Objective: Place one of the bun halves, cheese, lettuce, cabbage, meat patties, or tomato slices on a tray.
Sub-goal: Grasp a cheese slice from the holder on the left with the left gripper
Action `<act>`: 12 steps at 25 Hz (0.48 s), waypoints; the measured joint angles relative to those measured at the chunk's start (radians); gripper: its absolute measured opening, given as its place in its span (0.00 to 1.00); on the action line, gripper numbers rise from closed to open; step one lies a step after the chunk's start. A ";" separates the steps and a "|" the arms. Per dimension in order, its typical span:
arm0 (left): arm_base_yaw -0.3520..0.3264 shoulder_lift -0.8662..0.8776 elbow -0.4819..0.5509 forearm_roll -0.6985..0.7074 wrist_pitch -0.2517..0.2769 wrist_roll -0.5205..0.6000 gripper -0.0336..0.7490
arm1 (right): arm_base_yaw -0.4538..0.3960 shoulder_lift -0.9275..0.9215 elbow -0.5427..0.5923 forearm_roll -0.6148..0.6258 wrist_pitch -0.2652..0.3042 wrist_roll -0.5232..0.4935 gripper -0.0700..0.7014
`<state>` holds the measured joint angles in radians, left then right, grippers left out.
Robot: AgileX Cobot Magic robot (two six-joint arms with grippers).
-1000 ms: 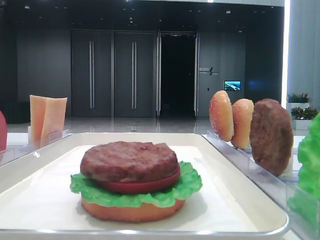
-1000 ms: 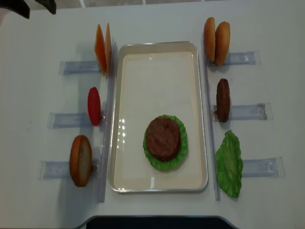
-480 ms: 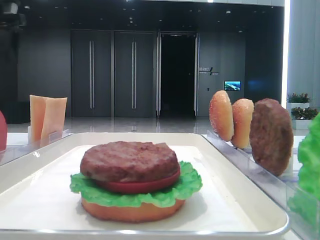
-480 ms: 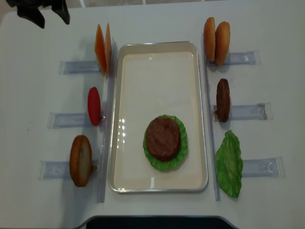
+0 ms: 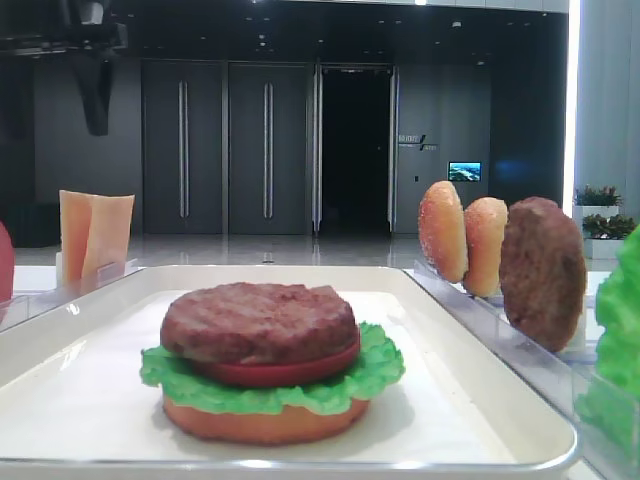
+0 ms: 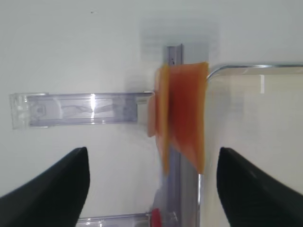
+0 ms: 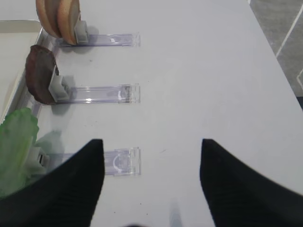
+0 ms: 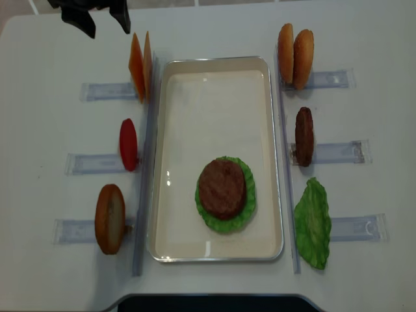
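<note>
Edges cut much of what we see in the low exterior view: a tomato slice (image 5: 4,262) shows only as a red sliver at the left border, a lettuce leaf (image 5: 618,335) is clipped at the right, and our left gripper (image 5: 92,62) is a dark shape against an equally dark hall of tall doors, its fingers hard to separate. On the tray (image 5: 100,283) a stack sits near the front, patty (image 5: 258,320) over tomato, lettuce and bun; the cheese (image 5: 93,233) stands upright beyond the tray's left rim, and two bun halves (image 5: 464,233) with a second patty (image 5: 543,270) stand along the right. From the right wrist we see only the black inner flanks of our right gripper (image 7: 149,161), spread well apart above bare white table (image 7: 208,71), holding nothing; clear racks (image 7: 102,93) lie beside it. From the left wrist the cheese slices (image 6: 182,113) are blurred, standing at the end of a clear rack just outside the tray corner, with our left fingers wide apart and empty on either side of the view. From overhead the left gripper (image 8: 97,16) is cut by the top edge, hovering just left of the cheese (image 8: 139,65), apart from it; the tray, the racked food and the white table fill the remainder.
</note>
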<state>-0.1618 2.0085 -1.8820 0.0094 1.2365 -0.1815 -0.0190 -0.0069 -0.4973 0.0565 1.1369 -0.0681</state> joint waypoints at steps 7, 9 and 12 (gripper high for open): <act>-0.076 0.000 0.000 0.035 -0.027 -0.063 0.83 | 0.000 0.000 0.000 0.000 0.000 0.000 0.67; -0.092 0.000 0.000 0.041 -0.032 -0.083 0.81 | 0.000 0.000 0.000 0.000 0.000 0.001 0.67; -0.116 0.000 0.000 0.044 -0.048 -0.105 0.80 | 0.000 0.000 0.000 0.000 0.000 0.001 0.67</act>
<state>-0.2780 2.0085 -1.8820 0.0532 1.1880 -0.2862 -0.0190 -0.0069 -0.4973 0.0565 1.1369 -0.0671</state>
